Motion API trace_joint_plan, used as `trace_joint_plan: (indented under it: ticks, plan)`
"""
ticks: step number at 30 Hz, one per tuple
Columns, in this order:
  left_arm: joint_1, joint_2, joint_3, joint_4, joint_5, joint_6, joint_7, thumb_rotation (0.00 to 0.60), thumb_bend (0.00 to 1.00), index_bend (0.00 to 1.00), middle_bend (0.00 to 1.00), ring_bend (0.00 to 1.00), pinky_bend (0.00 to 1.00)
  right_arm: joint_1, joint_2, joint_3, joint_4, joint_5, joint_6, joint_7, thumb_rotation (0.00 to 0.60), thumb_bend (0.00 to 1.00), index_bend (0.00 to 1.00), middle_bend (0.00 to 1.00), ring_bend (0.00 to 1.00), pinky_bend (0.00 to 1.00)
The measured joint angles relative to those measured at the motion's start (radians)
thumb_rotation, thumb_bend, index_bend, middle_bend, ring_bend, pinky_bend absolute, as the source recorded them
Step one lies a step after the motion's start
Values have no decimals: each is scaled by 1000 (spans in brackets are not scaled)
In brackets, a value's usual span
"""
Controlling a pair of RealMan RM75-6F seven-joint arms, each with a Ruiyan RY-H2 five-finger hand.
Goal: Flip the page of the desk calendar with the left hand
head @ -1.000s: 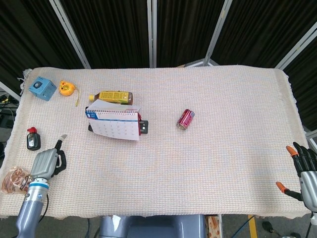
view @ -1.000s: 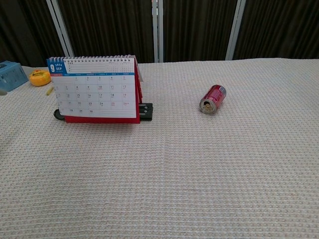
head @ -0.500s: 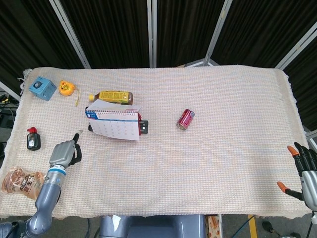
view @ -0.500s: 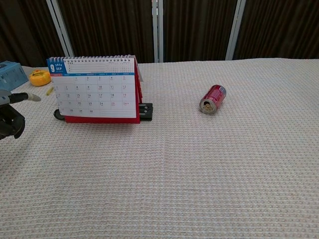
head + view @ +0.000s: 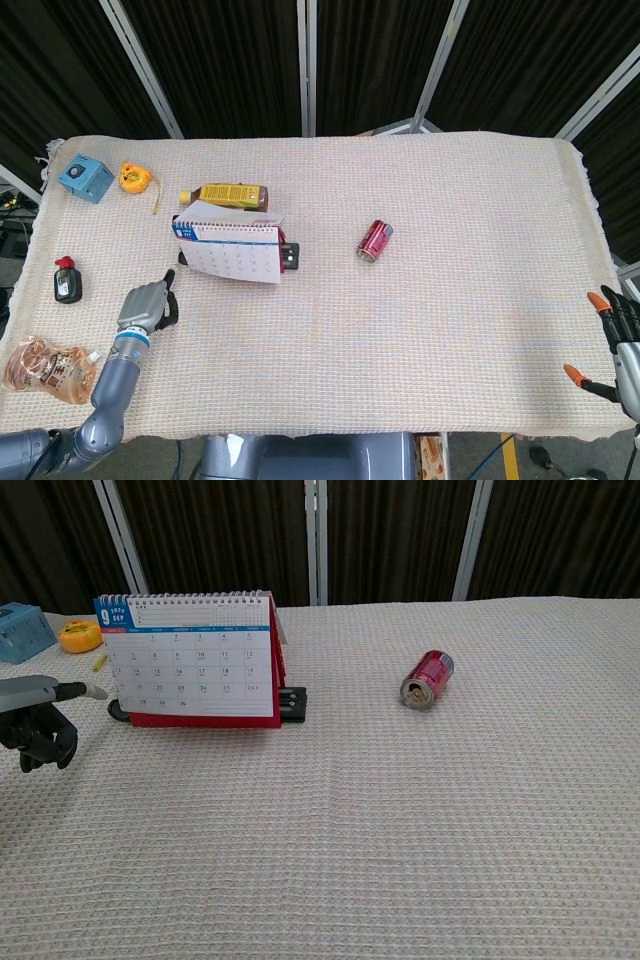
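The desk calendar (image 5: 232, 252) stands on the woven cloth left of centre, its September page (image 5: 190, 660) facing me, on a red base with spiral binding on top. My left hand (image 5: 147, 305) hovers just left of and nearer than the calendar, apart from it. One finger (image 5: 80, 691) points toward the calendar's lower left corner and the others are curled in, holding nothing. My right hand (image 5: 620, 345) sits at the table's near right corner, fingers apart and empty; the chest view does not show it.
A red can (image 5: 374, 240) lies on its side right of the calendar. A tea bottle (image 5: 228, 195) lies behind the calendar and a black object (image 5: 293, 704) at its right foot. At far left are a blue cube (image 5: 84, 178), yellow tape measure (image 5: 135, 177), small black bottle (image 5: 66, 280) and snack bag (image 5: 40, 365).
My left hand has moved right and away from me, toward the calendar's lower left corner, and now shows in the chest view. The right hand has slipped slightly toward the frame's edge.
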Motion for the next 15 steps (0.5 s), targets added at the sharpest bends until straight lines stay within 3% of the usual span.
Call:
trace_joint_plan:
  ticks: [15]
  plan:
    - [-56,-57,19,59,-41,11,7,600,818,0,634,641,545,0,-2,1,-3,-2,3,-4,600,64,0,0,0,0]
